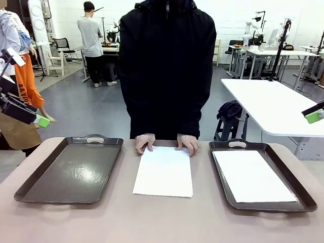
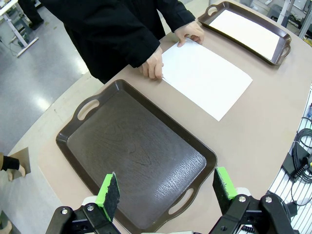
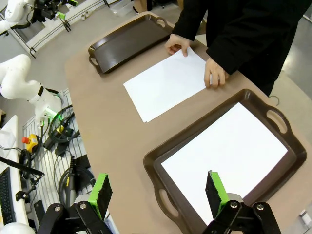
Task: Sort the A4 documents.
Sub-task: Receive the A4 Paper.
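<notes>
Our left hand stands wide, holding nothing, above a dark brown handled plastic tray. Our right hand, equally wide, hangs over a second brown tray with a plain white A4 paper sheet lying flat in it. Beyond both, between the trays, another white sheet lies on the beige counter, with the person's hands on its far edge.

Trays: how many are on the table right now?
2. The left tray lies on the robot's left side; the right tray lies on its right side, with a white sheet in it. None seems hidden.
</notes>
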`<state>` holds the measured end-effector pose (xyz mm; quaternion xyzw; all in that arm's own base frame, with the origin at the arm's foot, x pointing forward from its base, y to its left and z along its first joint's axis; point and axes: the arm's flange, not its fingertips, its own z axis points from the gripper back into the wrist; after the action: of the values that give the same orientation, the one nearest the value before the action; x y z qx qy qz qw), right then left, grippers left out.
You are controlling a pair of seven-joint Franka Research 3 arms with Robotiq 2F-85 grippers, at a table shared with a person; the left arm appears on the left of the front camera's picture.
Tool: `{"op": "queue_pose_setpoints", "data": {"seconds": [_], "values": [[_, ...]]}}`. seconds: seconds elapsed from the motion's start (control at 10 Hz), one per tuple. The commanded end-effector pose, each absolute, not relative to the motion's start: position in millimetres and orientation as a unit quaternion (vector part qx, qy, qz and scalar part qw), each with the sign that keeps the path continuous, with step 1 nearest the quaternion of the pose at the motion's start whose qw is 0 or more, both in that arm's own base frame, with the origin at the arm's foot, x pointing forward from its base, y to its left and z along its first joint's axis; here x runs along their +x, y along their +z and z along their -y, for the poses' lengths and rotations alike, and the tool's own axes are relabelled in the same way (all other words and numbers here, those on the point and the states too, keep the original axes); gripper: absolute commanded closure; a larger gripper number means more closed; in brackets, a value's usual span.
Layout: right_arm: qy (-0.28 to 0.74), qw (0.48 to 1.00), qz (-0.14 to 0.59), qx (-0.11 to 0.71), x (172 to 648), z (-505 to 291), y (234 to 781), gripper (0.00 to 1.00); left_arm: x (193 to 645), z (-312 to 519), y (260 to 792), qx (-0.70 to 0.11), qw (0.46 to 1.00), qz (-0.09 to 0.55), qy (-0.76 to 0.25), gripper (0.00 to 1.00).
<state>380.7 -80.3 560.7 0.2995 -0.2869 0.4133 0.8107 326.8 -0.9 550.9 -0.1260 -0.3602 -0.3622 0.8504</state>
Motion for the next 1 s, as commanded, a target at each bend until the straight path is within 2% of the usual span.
{"op": "queue_pose_setpoints", "data": {"seconds": [0.0,0.9], "values": [[0.413,0.811,0.288,0.298,380.6,80.2,560.8,0.00,327.0,0.0,550.7,-0.129,0.848,0.361,-0.366,0.00],[0.413,0.811,0.288,0.298,380.6,80.2,560.8,0.00,327.0,0.0,550.7,-0.129,0.848,0.361,-0.366,0.00]]}}
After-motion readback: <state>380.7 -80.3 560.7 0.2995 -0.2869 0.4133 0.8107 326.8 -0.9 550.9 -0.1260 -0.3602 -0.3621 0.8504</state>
